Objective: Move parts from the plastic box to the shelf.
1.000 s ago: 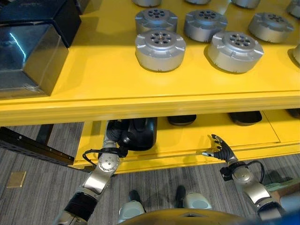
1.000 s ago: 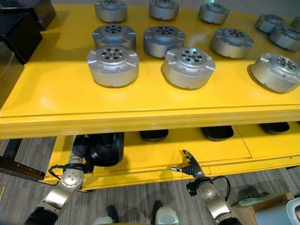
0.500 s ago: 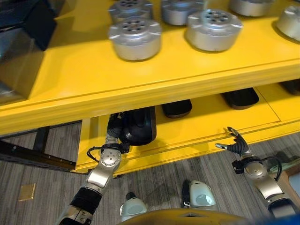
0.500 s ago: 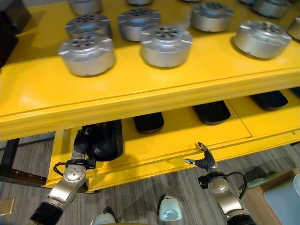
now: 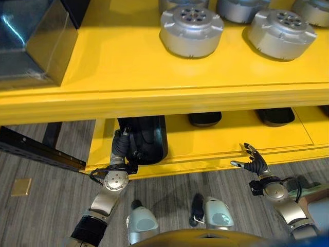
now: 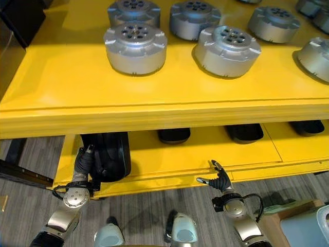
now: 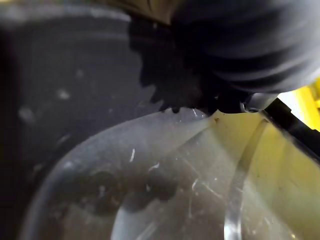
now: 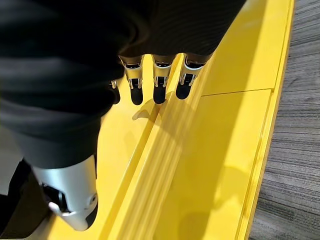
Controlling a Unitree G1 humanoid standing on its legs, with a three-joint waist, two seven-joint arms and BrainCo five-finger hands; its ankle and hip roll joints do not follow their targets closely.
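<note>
Left hand at the black part on the lower shelf, right hand drawn back and empty

Over the last second the view has swung, but the left hand [image 6: 82, 160] stays against the black part [image 6: 109, 154] on the yellow lower shelf [image 6: 205, 146]; its fingers are hidden against the part, so I cannot tell its grip. The right hand [image 5: 253, 163] has eased back from the shelf's front edge, fingers spread and holding nothing. I judge a part is being set down or let go. Silver round parts [image 6: 135, 47] crowd the upper shelf [image 6: 61, 92]; more black parts [image 6: 174, 135] sit below. Grey striped floor [image 5: 46, 180] lies beneath, and a dark box [image 5: 31, 43] stands on the upper shelf's left.
</note>
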